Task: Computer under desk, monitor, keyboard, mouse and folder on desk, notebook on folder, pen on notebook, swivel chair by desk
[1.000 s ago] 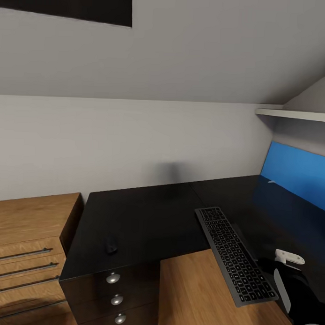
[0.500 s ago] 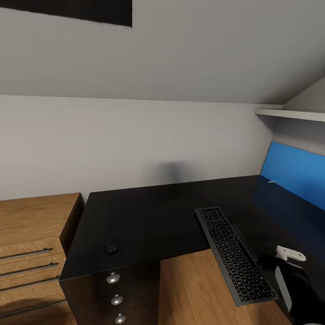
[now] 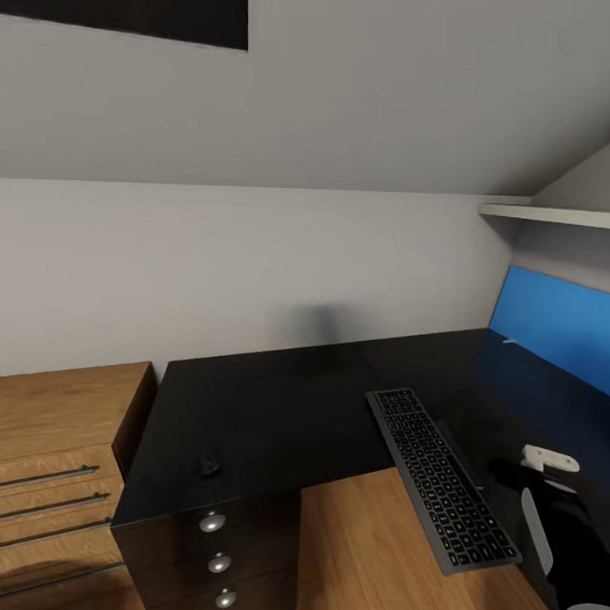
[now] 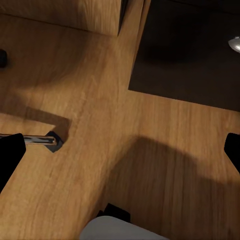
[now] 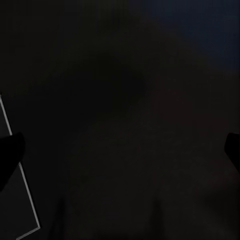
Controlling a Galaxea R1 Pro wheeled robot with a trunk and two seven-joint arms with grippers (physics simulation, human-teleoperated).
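Head view: the table [image 3: 266, 409] is an L of glossy black, its flat top mirroring the blue wall panel [image 3: 563, 336] at the far right. A drawer unit with round silver knobs [image 3: 212, 522] hangs under its near end. The keyboard [image 3: 440, 477] lies slantwise on the top, a slim silver-grey slab of black keys whose near corner juts past the table edge. The right arm [image 3: 565, 534], black with a small white fitting, reaches in just beside the keyboard's near end; its fingers are hidden here. The mouse [image 3: 210, 464], a small rounded black lump, sits well apart from that arm, on the other wing near the table's front edge. A light wooden chest [image 3: 53, 454] with long metal bar handles stands beside the table's left end, on a wood-grain floor [image 3: 367, 553].

Left wrist view: the left hand [image 4: 120, 150] spreads wide, its black fingertips [image 4: 10, 152] at opposite edges, over warm planked floor. Past the fingers stand the dark drawer front and one silver knob.

Right wrist view: the right hand [image 5: 120, 147] is likewise spread wide and holds nothing, hanging over the dark glossy tabletop, with a thin pale edge of a plain, flat dark thing beside one fingertip [image 5: 10, 147].
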